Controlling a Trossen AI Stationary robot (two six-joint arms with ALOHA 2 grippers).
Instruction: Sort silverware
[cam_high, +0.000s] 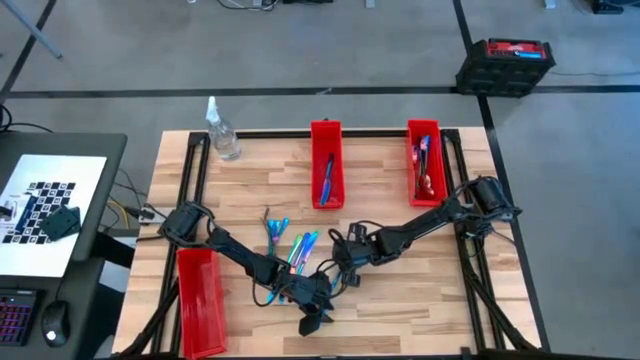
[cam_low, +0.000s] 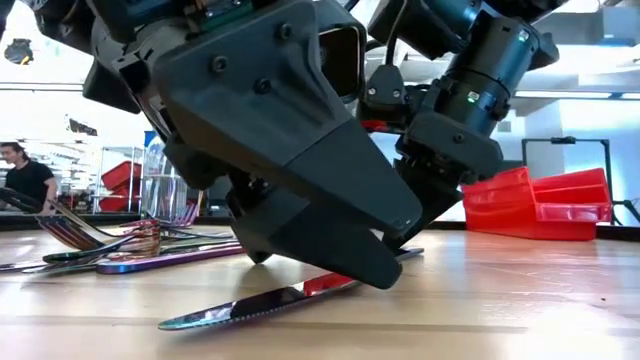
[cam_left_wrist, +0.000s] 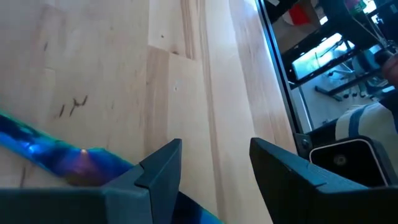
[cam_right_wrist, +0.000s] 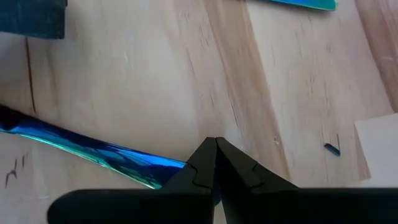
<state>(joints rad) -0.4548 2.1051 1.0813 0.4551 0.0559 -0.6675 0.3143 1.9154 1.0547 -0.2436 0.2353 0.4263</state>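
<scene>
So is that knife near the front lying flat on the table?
Yes, flat. In the low view the knife rests on the table, one end under the dark right gripper, which is shut.

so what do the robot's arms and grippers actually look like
Both arms are dark, nearly black, built of jointed segments with thin black cables along them. The left gripper has two flat, angular, wedge-shaped fingers. The right gripper has the same dark fingers, tapering to a point. Small pale markings show on the arms.
</scene>
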